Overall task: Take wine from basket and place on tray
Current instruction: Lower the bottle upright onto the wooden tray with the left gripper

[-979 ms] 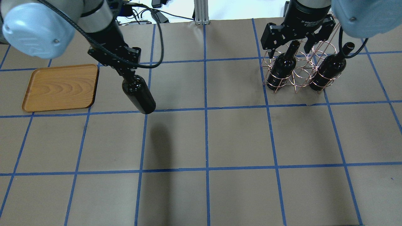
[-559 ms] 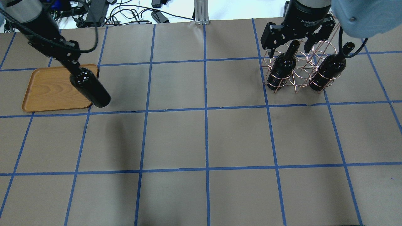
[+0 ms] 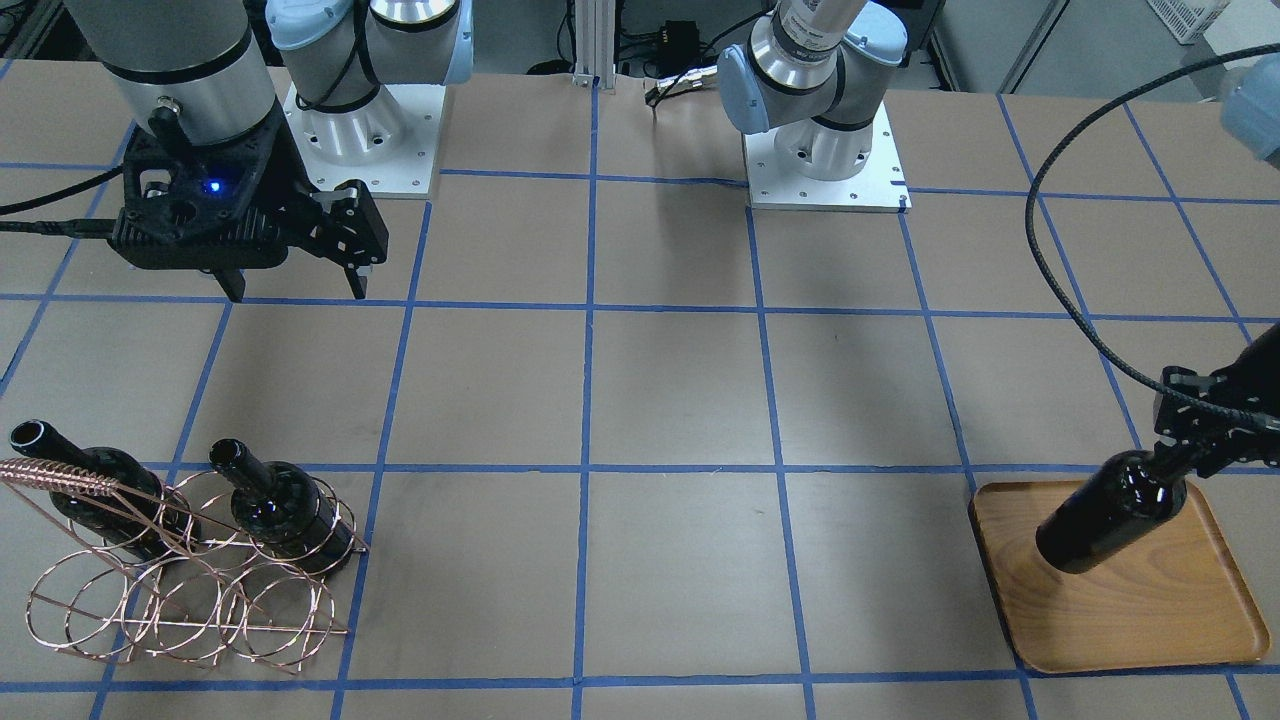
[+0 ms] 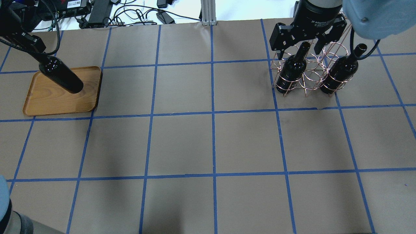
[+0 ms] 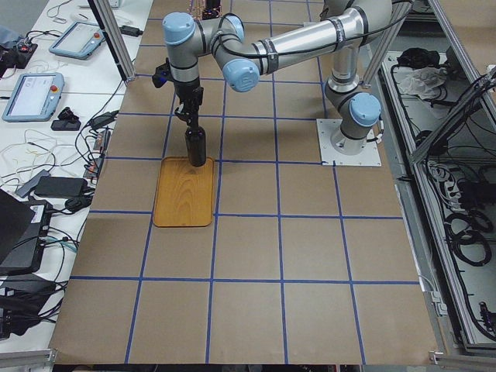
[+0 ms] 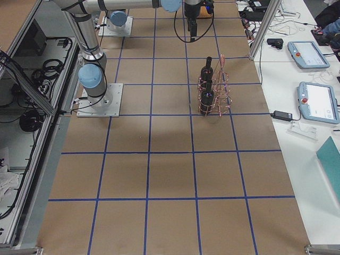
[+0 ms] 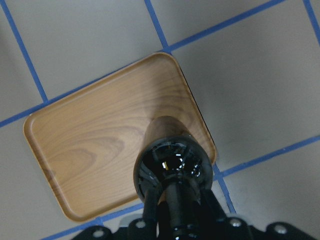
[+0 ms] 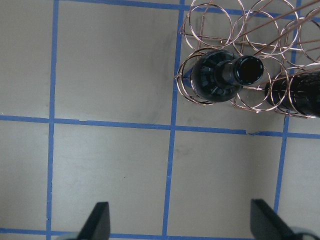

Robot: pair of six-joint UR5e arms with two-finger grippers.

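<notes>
brown table taped in blue squares. wooden tray at its left end, copper wire basket at the right with two wine bottles standing in it. third wine bottle hangs over the tray near one edge – left gripper clamped on its neck. right gripper above the basket, fingers spread wide, touching nothing.

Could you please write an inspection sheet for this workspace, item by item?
Surface: brown table with a blue tape grid.
Job's things: one wine held by its neck over the tray; two other bottles stand in the basket.
Clutter: nothing seen.
Grippers: left gripper shut on the wine; right gripper open, raised near the basket.
Cables: black cable arcs to the left wrist; loose cables beyond the table's edge.
Surroundings: teach pendants on a side bench.
</notes>
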